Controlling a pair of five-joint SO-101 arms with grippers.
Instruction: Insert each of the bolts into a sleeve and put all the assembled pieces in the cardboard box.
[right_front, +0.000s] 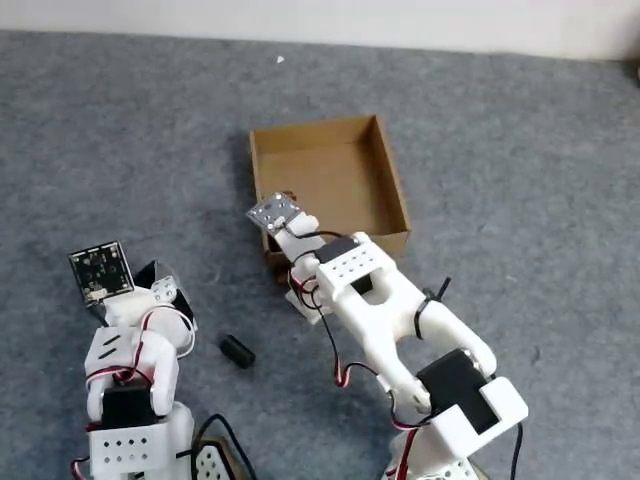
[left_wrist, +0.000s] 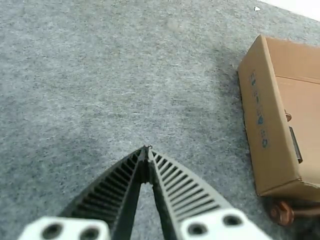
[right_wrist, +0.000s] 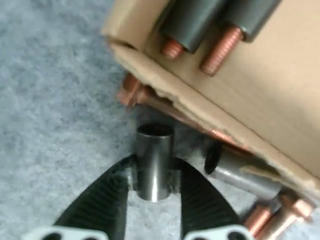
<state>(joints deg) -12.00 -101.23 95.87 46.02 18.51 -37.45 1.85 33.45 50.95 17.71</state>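
Left hand (left_wrist: 145, 152), pressed together and holding nothing, hangs over the grey counter (left_wrist: 75, 75). Between my two arms a dark sleeve (right_front: 237, 351) lies loose on its side. Right hand (right_wrist: 155, 169) pinches a steel sleeve (right_wrist: 155, 145) by its lower half, long axis in line with the hand, open mouth toward a copper bolt (right_wrist: 134, 94) just ahead. That bolt lies crosswise to the sleeve, along the foot of the cardboard box (right_front: 392, 185) and outside its wall, and my right arm is much the nearer. I judge sleeve and bolt must be brought into line. Inside the box lie two assembled pieces (right_wrist: 192, 22), threaded ends showing.
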